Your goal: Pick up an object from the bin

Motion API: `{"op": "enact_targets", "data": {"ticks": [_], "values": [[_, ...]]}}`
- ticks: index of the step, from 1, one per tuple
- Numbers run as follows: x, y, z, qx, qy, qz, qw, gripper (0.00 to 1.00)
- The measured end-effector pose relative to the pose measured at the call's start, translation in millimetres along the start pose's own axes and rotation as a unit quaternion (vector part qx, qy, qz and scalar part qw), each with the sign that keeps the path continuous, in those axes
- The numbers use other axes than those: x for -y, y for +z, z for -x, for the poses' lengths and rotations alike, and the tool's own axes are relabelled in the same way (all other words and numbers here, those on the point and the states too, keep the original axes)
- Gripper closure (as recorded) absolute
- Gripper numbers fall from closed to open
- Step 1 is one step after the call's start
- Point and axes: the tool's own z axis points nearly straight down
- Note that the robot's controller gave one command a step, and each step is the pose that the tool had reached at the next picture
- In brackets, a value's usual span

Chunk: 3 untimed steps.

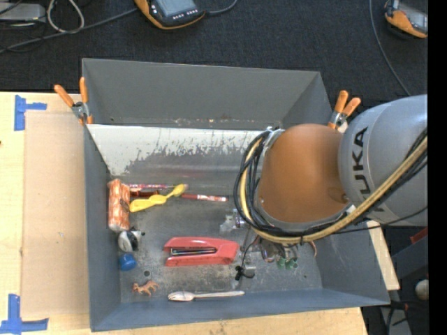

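One red stapler point(201, 250) lies flat on the floor of the grey bin point(202, 110), in the front half near the middle, with its long axis running left to right. My jaws hang below my orange wrist cover point(300, 180), just beside the stapler's right end; contact with it cannot be confirmed. I cannot tell whether the jaws are apart or together, as the cover and my looped cables point(246, 187) hide most of them. Adjacent items: a small silver piece point(230, 222) just behind the stapler's right end, and small green bits point(286, 262) to the right, under my wrist. A white spoon point(204, 295) lies along the front wall, roughly parallel to the stapler. Remaining items, left side of the bin: an orange-brown wrapped roll point(118, 204) along the left wall, a yellow banana-shaped piece point(157, 199) touching it, a red-and-white stick point(199, 197) behind the stapler, a black-and-white lump point(128, 240), a blue ball point(126, 262) and a small orange animal figure point(145, 288).
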Motion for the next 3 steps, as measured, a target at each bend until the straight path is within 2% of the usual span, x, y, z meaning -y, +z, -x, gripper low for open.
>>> {"op": "enact_targets", "data": {"ticks": [1, 2, 3], "values": [[1, -4, 1.8, 0.0042, 0.002, 0.001, 1.0, 0.0], [-6, 99, 52.5, 0.0045, 0.05, 0.001, 0.9987, 0.0], [-8, 92, 52.3, 0.0045, 0.056, 0.001, 0.9984, 0.0]]}}
